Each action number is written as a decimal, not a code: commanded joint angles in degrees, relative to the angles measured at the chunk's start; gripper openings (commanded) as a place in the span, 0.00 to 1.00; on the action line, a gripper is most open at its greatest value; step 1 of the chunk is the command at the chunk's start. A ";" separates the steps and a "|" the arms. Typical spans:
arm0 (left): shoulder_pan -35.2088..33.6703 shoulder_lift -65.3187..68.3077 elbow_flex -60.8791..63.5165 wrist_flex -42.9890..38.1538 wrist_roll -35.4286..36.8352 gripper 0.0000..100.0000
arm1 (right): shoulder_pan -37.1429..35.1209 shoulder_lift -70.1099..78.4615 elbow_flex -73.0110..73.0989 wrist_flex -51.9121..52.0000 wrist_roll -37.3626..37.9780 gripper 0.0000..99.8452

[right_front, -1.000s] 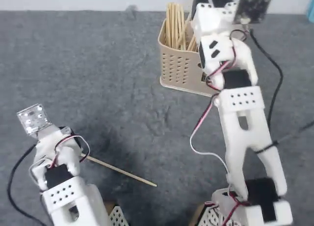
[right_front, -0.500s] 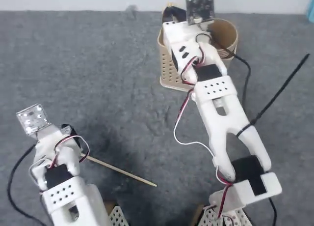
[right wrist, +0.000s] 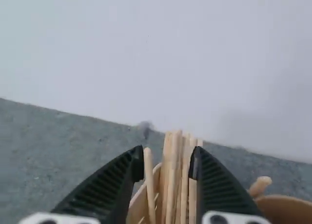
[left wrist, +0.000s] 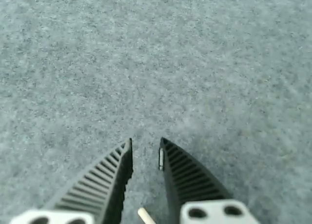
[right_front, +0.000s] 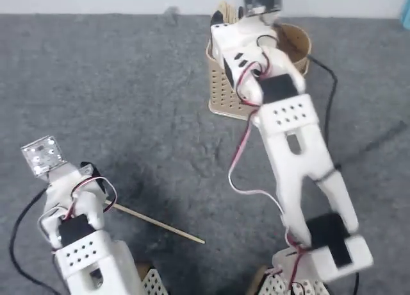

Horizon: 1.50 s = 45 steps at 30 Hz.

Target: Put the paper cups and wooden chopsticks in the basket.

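Note:
A beige slotted basket [right_front: 225, 90] stands at the back of the table. It holds a bundle of wooden chopsticks [right_front: 228, 11] and a stack of brown paper cups [right_front: 296, 43]. My right gripper [right wrist: 168, 150] hovers over the basket, open, with a finger on each side of the chopstick [right wrist: 175, 180] tops; the cup rim [right wrist: 285, 207] lies beside them. One loose chopstick [right_front: 160, 226] lies on the grey mat beside the left arm [right_front: 73, 211]. My left gripper [left wrist: 145, 143] is low over the mat, open, and the chopstick's end [left wrist: 144, 215] shows between its jaws near their base.
Grey carpet-like mat [right_front: 128, 83] covers the table, with a pale wall behind it. Black cables [right_front: 333, 70] trail to the right of the basket. The arm bases [right_front: 301, 276] stand at the front edge.
The right arm has swung from the basket's right side to its left, over the chopsticks, uncovering the paper cups in the basket. The left arm and the loose chopstick have not moved.

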 commanded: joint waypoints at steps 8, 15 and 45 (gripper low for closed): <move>0.35 0.53 -0.57 -0.79 -0.53 0.09 | -0.84 -19.56 -3.78 32.92 -2.99 0.17; 0.44 0.62 -0.92 1.23 -2.29 0.09 | -1.89 -23.08 -2.73 54.73 -2.55 0.17; -3.43 59.34 -46.81 36.75 -7.74 0.09 | -3.38 -22.90 70.24 7.78 19.08 0.16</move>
